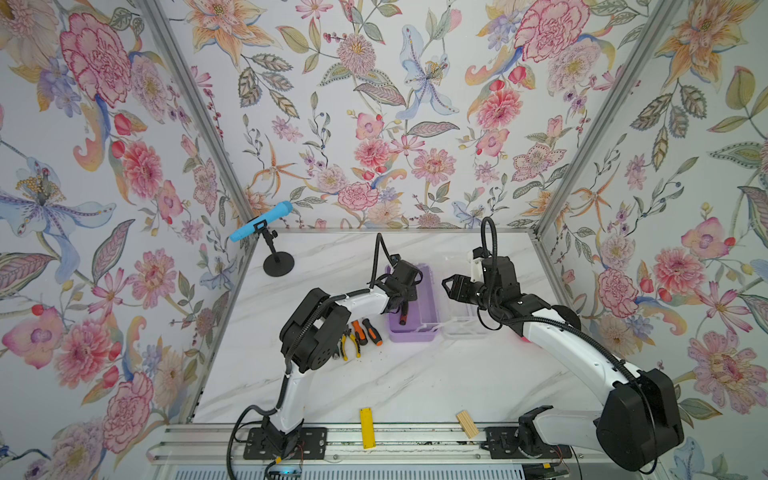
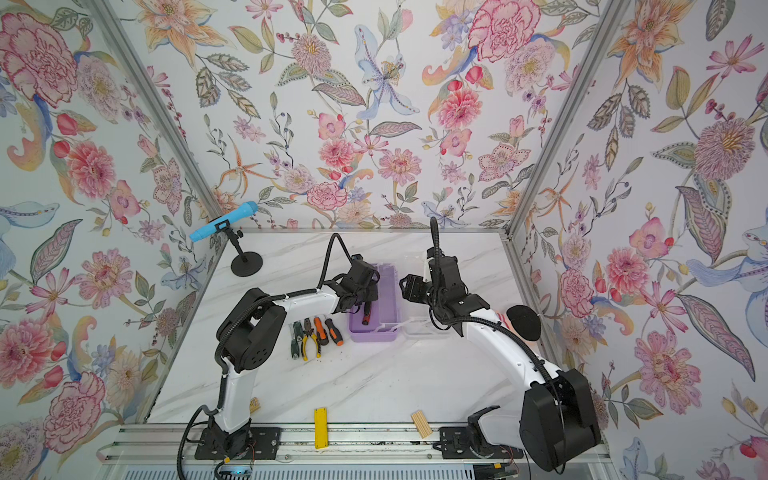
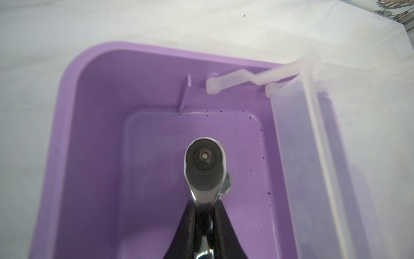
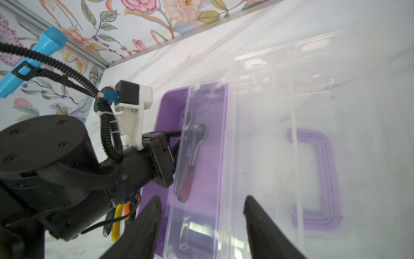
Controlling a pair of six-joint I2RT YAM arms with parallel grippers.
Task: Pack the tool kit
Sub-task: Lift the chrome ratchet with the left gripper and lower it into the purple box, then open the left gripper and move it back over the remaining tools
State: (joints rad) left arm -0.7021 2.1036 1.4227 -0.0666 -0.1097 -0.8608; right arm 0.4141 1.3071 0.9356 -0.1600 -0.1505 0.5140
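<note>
Ratchet goes in: the left gripper, jaws clamped narrow on the steel shank of the ratchet, holds the tool low inside the lilac base of the tool kit. The kit stands open at the middle of the desk, nearer its far edge. Whether the tool already rests on the floor of the base cannot be told.

The ratchet's long axis runs with the long sides of the case. Its round head points toward the desk's far edge and its red-black handle toward the near edge.

The clear lid lies flat on the desk against the right side of the base. The right gripper hangs above it, jaws wide with nothing between them.

The step in hand appears to be setting the ratchet down. The next move likely calls for parting the left jaws and lifting straight up, clear of the walls and the clear tray along the right side of the base.

The yellow-handled pliers and orange-black screwdrivers lie on the desk just left of the near end of the case, not yet packed.
</note>
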